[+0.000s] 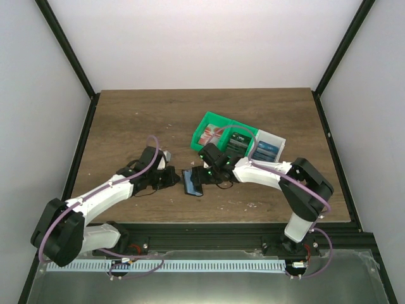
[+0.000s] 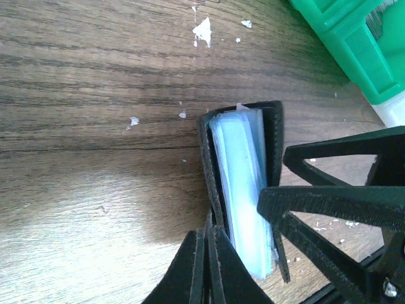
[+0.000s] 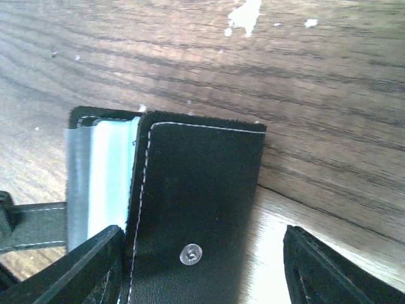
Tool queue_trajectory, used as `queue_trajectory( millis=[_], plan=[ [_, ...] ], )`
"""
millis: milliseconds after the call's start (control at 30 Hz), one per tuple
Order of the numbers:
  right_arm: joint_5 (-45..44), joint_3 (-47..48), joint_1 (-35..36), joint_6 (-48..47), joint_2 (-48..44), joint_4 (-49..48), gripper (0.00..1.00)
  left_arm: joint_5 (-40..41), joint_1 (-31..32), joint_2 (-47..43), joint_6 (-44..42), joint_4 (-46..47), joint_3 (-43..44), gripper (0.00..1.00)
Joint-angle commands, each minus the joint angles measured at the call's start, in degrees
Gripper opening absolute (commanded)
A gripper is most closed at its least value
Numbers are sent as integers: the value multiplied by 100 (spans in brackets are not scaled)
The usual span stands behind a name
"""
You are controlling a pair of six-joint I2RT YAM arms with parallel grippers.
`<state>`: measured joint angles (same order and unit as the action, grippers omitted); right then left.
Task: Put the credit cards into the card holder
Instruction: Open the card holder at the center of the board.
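Both arms meet over a small black leather-like folding card holder [image 1: 192,182] lying near the front edge of the dark wood-grain table [image 1: 126,120]. Pale blue plastic sleeves sit tucked between its two black walls. The left gripper [image 1: 172,178] appears closed at the edge of one wall, its fingertips together. The right gripper [image 3: 202,231] straddles the stitched flap with its silver snap stud [image 3: 190,254], jaws spread wide. A green plastic bin [image 1: 209,123] and a white plastic bin [image 1: 278,138] stand just behind.
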<state>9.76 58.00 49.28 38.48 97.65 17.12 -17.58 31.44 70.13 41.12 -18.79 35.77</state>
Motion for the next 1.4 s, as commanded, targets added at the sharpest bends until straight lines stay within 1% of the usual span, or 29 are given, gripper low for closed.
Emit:
queue_trajectory(
  millis=[0,267,367,533,667,767,833,900,1033,1167,1200,1233,1300,1367],
  plan=[
    [-743,-43,21,189,-140,444,68,180,2,1,-118,-63,-27,0],
    [-1499,-7,23,225,-169,875,69,254,0,82,-148,-55,-47,0],
    [-1668,26,21,208,-166,993,72,274,2,124,-163,-55,-61,0],
    [-1708,78,21,164,-211,1030,75,282,1,159,-188,-50,-74,0],
    [-1432,48,21,66,-323,822,77,292,2,186,-194,-39,-100,0],
    [-674,-23,21,-172,-369,389,74,295,-4,201,-193,-14,-130,0],
    [-415,-25,21,-154,-355,273,72,297,1,220,-192,-11,-132,0],
    [-336,-34,29,-123,-353,202,70,306,2,229,-195,-11,-147,0],
    [-300,0,25,-161,-350,171,60,308,2,229,-210,15,-178,0],
    [31,-19,28,-290,-312,3,56,424,1,291,-216,-16,-196,0],
    [94,-9,29,-301,-278,-1,56,538,-2,310,-213,-65,-187,2],
    [125,6,29,-291,-239,-2,55,680,2,328,-204,-142,-163,7],
    [84,22,29,-257,-196,54,52,1133,2,345,-172,-379,-57,19],
    [-168,36,25,-194,-221,150,51,1515,2,290,-146,-599,83,33]
  ],
)
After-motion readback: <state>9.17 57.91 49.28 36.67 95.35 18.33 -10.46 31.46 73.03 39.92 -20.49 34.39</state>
